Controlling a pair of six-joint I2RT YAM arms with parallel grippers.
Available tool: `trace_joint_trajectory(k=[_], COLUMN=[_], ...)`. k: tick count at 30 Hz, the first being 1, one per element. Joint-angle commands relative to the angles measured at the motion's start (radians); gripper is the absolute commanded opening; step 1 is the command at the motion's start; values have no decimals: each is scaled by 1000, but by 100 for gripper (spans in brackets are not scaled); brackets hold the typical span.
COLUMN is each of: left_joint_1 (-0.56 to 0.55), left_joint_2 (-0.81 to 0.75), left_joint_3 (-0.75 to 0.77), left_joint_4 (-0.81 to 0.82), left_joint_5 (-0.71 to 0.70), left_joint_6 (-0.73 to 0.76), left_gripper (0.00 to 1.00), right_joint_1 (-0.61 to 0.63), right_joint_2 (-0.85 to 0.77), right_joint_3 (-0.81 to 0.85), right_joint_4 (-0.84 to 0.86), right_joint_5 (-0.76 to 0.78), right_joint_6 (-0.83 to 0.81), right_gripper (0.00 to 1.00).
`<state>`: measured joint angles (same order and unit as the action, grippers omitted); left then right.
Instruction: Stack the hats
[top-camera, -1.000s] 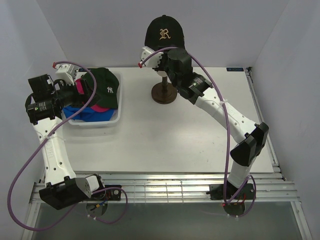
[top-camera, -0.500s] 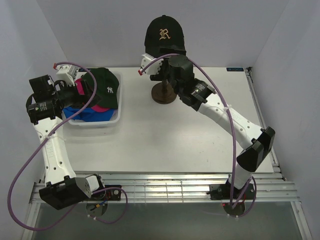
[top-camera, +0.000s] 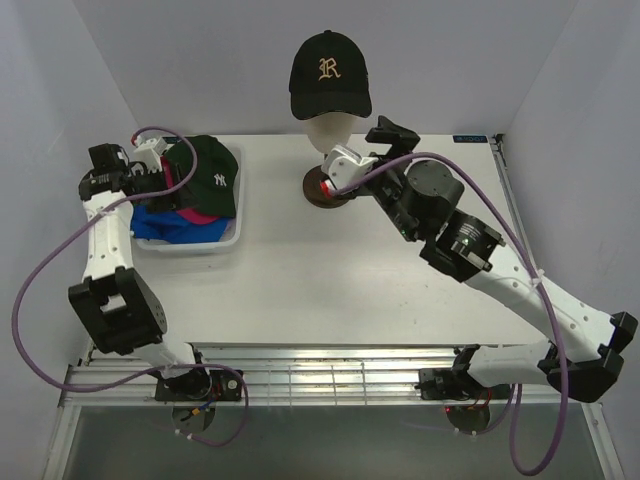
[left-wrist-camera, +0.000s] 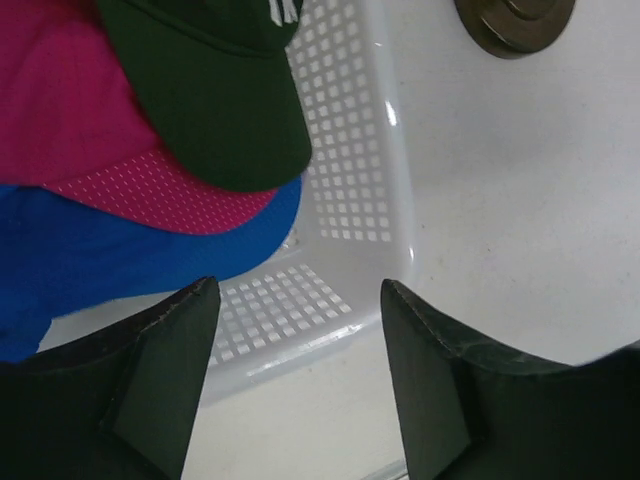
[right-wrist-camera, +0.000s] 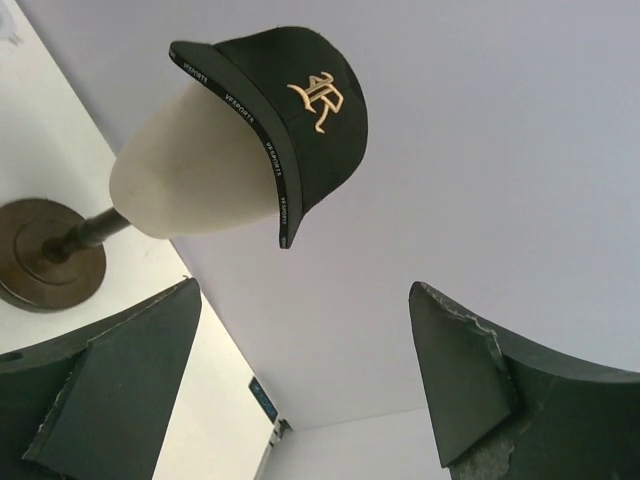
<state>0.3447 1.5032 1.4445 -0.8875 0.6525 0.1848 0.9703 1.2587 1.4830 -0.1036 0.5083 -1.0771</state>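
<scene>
Right gripper (top-camera: 362, 150) (right-wrist-camera: 305, 292) has its jaws spread wide with nothing between them. In the top view it hangs near the cream mannequin head (top-camera: 328, 130) (right-wrist-camera: 190, 170), at about 4 o'clock from it and apart from it. That head sits on a brown stand (top-camera: 325, 190) (right-wrist-camera: 45, 255) at 12 o'clock on the table (top-camera: 330, 270). It wears a black cap (top-camera: 330, 75) (right-wrist-camera: 300, 100) with a gold letter on its front, which the right wrist camera sees from below. At about 10 o'clock on the table is a white basket (top-camera: 190, 247) (left-wrist-camera: 350, 150) holding the other hats in a pile. A dark green cap (top-camera: 210, 175) (left-wrist-camera: 215, 90) with a white NY logo lies on top, over a magenta cap (left-wrist-camera: 70, 100), with a blue cap (left-wrist-camera: 120, 260) beneath. The left gripper (top-camera: 155, 168) (left-wrist-camera: 297, 290) is also wide open and holds nothing. It hovers at the basket's 9 o'clock side, its fingers above the basket's rim and touching none of the hats.
</scene>
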Motion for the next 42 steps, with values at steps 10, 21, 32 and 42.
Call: trace_joint_trajectory(k=[10, 21, 32, 42], left_joint_1=[-13, -18, -21, -21], left_joint_2=[391, 578, 657, 501], left_joint_3=[346, 517, 585, 508], left_joint_4=[180, 222, 226, 277], left_joint_5=[-31, 9, 36, 159], left_joint_6=[-117, -238, -281, -378], left_gripper=[68, 69, 47, 0], right_joint_1=[28, 57, 133, 241], right_joint_2=[-194, -185, -174, -114], right_joint_3=[-260, -282, -274, -264], right_joint_4=[71, 19, 5, -13], right_joint_5=[-48, -30, 32, 59], right_joint_6=[143, 161, 160, 172], right_gripper=[90, 90, 90, 90])
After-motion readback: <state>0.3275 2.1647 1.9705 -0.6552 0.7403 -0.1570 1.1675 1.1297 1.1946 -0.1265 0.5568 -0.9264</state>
